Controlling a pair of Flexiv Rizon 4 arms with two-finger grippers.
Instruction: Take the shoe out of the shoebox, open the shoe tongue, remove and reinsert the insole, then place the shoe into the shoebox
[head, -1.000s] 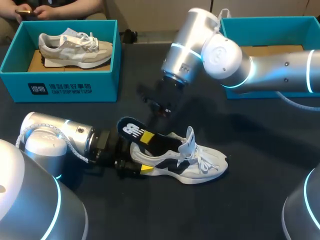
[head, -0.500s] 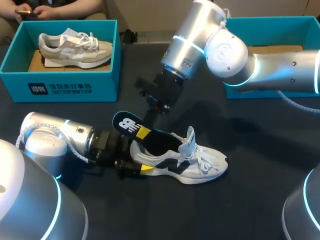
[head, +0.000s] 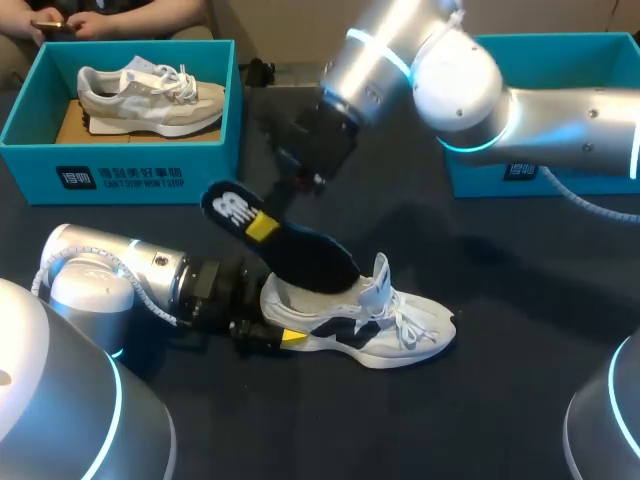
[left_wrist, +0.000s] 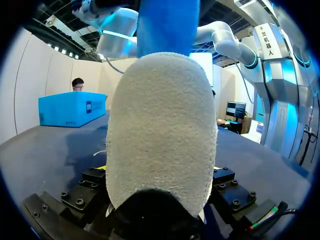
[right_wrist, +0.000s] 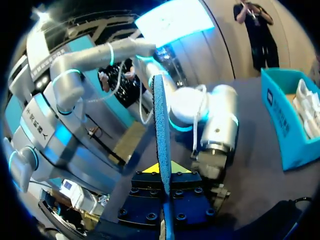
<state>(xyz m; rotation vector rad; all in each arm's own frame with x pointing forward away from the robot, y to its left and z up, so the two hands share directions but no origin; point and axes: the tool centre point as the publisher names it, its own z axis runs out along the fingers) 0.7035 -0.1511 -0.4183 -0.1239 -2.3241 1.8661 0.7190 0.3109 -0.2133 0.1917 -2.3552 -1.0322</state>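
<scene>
- Shoe (head: 400, 330): white, upright on table (head: 500, 400), well apart from left box (head: 120, 175) and right box (head: 540, 42).
- Left gripper (head: 283, 316): low on the table, clamped on shoe's heel.
- Right gripper (head: 262, 226): above the shoe, pinching insole (head: 310, 262) near one end.
- Insole: black, tilted, high end toward left box, low end over shoe's opening.
- Left box holds a grey shoe (head: 150, 95).

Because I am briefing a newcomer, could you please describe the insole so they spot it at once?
On the dark table, find the white shoe whose heel the left hand grips. Slanting up out of it, pinched by the right hand, is the insole: flat, dark, with a white logo.
</scene>
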